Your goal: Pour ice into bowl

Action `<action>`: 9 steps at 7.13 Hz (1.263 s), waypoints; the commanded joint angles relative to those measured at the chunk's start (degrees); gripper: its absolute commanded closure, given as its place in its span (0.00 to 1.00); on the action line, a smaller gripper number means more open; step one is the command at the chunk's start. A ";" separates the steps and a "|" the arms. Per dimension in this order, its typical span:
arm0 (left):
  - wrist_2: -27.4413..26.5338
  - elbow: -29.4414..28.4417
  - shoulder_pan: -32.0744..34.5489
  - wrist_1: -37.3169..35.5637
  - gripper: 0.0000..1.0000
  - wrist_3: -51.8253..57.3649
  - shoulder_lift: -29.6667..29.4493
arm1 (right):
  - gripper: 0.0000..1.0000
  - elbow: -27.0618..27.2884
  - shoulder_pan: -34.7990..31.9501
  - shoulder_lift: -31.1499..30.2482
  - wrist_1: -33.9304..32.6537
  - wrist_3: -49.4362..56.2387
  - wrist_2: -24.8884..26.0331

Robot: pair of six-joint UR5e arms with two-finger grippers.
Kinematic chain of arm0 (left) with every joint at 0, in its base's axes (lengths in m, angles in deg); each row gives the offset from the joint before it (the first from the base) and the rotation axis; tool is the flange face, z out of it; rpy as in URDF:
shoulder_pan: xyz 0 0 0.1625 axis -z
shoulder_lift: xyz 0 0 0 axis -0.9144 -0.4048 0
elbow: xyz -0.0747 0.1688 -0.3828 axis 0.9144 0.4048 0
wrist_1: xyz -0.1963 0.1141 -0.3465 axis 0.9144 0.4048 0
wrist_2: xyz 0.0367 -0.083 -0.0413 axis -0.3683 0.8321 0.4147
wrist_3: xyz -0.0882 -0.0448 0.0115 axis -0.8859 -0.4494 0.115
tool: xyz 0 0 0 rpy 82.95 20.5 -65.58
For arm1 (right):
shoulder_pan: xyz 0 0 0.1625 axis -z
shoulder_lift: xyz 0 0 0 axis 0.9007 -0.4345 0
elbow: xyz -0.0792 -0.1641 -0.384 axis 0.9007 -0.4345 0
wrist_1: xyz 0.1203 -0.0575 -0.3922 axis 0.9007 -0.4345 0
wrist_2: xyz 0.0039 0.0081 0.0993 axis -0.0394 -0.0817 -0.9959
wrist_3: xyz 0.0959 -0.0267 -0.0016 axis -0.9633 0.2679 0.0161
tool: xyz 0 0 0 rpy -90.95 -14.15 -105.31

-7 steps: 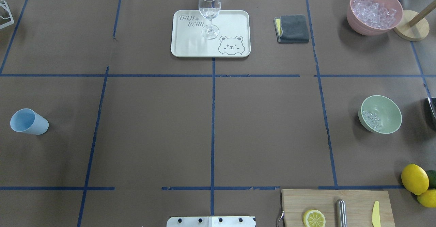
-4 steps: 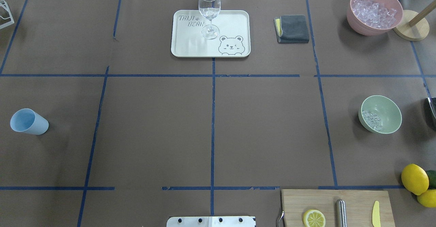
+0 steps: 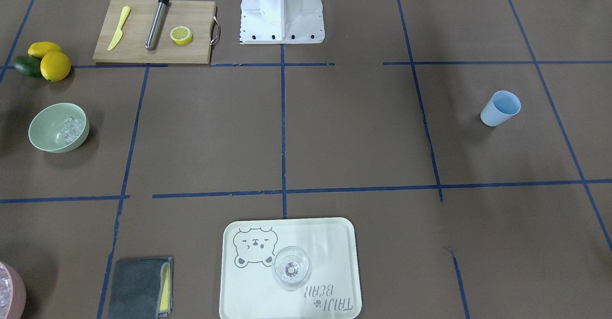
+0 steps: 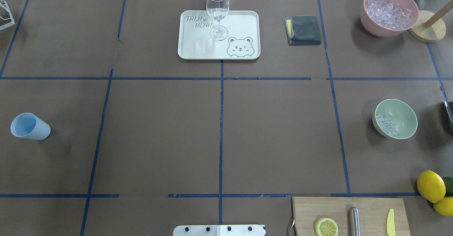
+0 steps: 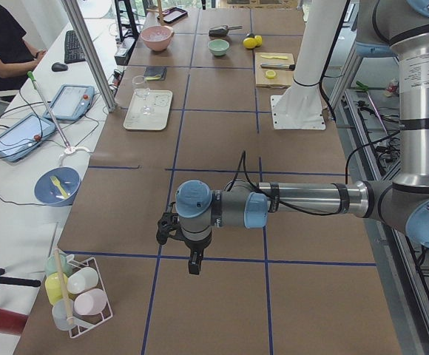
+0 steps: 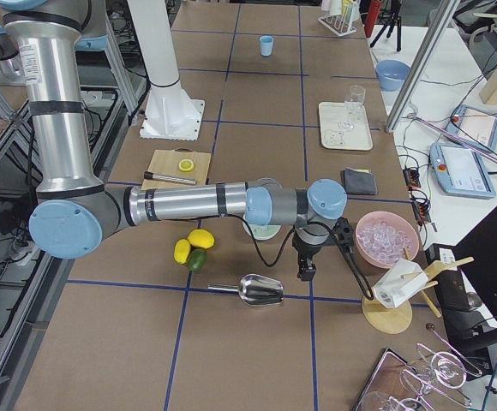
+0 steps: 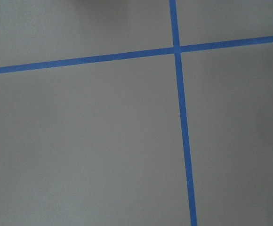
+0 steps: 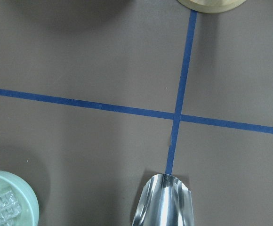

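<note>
The pale mint-green bowl (image 4: 401,114) stands upright at the table's right side, with a handful of clear ice cubes (image 4: 386,124) in its bottom. It also shows in the front-facing view (image 3: 45,130) and at the lower left corner of the right wrist view (image 8: 14,197). A metal scoop (image 8: 164,200) lies empty on the table beside the bowl. My right gripper (image 6: 317,257) hovers between the bowl and the pink bowl; it shows only in the right side view, so I cannot tell its state. My left gripper (image 5: 181,244) hangs over bare table at the far left end; I cannot tell its state either.
A pink bowl (image 4: 370,22) full of ice sits at the back right beside a wooden stand (image 4: 428,25). A blue cup (image 4: 30,127) stands at the left. A tray (image 4: 198,45) bears a wine glass (image 4: 217,13). A grey cloth (image 4: 303,29), a cutting board (image 4: 371,207) and lemons (image 4: 431,186) are also here.
</note>
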 commanded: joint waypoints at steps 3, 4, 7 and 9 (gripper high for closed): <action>2.98 0.90 0.10 -0.76 0.00 -0.16 -0.89 | 0.00 0.11 -0.05 -0.01 -0.08 -0.03 -0.21; 3.61 1.16 0.18 -0.77 0.00 -0.16 -0.71 | 0.00 0.11 -0.05 -0.01 -0.08 -0.03 -0.38; 3.53 1.69 0.18 -0.59 0.00 -0.07 -0.89 | 0.00 1.07 -0.05 0.08 -0.08 -0.03 -0.47; 3.35 1.69 0.18 -0.68 0.00 -0.16 -2.02 | 0.00 1.16 -0.04 0.08 0.01 -0.03 -0.47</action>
